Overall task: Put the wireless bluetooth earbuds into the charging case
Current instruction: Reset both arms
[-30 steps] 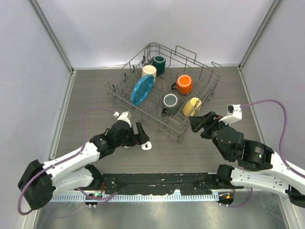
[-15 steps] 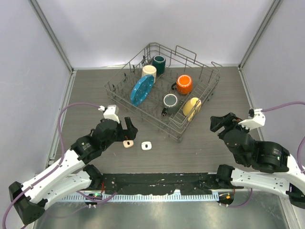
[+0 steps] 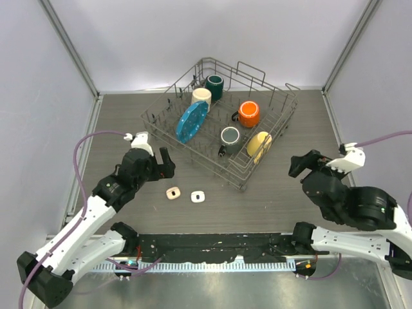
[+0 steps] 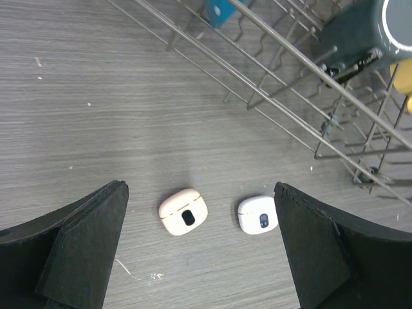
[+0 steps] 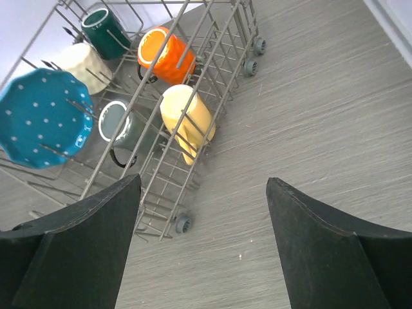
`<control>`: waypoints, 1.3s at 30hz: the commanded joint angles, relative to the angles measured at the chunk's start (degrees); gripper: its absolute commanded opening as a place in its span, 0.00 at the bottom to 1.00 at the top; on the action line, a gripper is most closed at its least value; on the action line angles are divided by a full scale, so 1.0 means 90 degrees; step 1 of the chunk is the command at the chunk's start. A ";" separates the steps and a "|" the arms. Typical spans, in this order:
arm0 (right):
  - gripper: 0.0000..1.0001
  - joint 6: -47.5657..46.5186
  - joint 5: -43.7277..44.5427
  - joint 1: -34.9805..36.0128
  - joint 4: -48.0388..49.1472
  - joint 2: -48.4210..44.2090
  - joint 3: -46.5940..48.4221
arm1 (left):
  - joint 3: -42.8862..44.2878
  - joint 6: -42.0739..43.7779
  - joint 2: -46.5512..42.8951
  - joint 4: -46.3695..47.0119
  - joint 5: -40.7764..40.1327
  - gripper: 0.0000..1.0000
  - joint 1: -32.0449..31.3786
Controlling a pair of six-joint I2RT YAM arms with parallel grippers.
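Left gripper (image 4: 199, 188), right gripper (image 5: 203, 182): jaws apart, empty. The beige case (image 4: 183, 211), white case (image 4: 257, 214) look shut, no earbuds seen; prob. done, next park arms.

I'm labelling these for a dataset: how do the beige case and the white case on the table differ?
The beige case is cream-coloured, while the white case is plain white. The beige case carries a larger black oval mark, the white case a smaller dark one. In the left wrist view the beige case looks slightly bigger and lies left of the white case. Both are rounded and lie flat on the table, side by side without touching.
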 commanded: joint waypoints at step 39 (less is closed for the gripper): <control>0.93 -0.4175 -0.6614 -0.8251 0.3924 0.1548 -0.0341 | -0.0103 -0.0448 -0.1157 0.0436 0.0579 1.00 0.1980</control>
